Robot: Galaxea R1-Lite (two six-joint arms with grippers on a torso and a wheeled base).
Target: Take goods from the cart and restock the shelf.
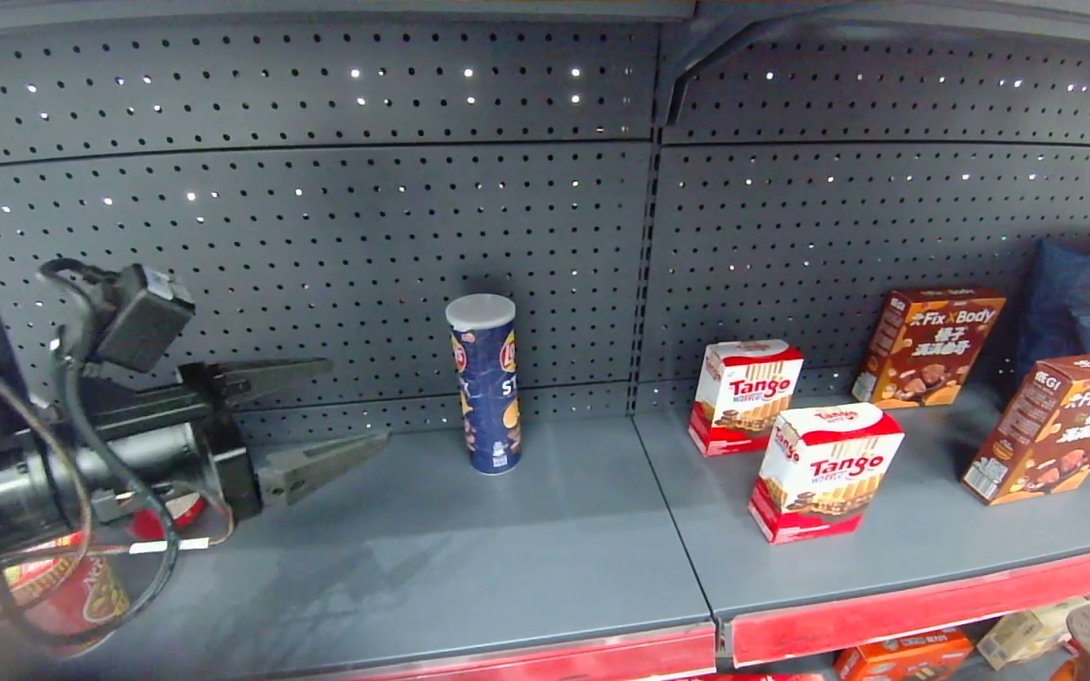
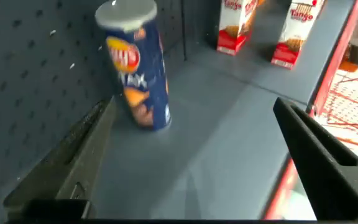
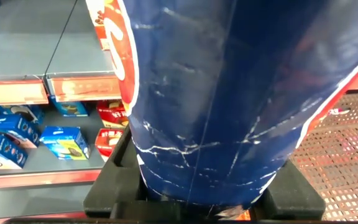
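Head view is showing the left gripper (image 1: 356,402) hanging low over the left end of the grey shelf (image 1: 469,558), its two dark fingers spread apart and holding nothing. The fingers are pointing along the shelf toward a blue chip can (image 1: 488,397), which is standing upright near the pegboard back wall (image 1: 318,236), clear of both fingertips. Seen from the left wrist, that same can is sitting just beyond the finger nearer the wall, untouched, lid up.

Under the left arm a red tub (image 1: 81,586) is sitting at the shelf's front corner, partly hidden by cables. Farther to the right, past the seam in the shelf, two red-and-white wafer boxes (image 1: 744,397) (image 1: 824,471) are standing near each other, the front one turned at an angle. Beyond them two brown boxes (image 1: 928,345) (image 1: 1056,426) are standing upright, and a dark blue bag (image 1: 1089,293) is leaning at the far right against the wall.

From the right wrist, the right gripper (image 3: 201,205) is clamping a second blue can (image 3: 229,93), which is seated between the black jaws and crowding the camera. Behind it, blue boxes (image 3: 11,140) are lying on a lower shelf, and the red mesh of the cart (image 3: 347,155) is showing off to one side.
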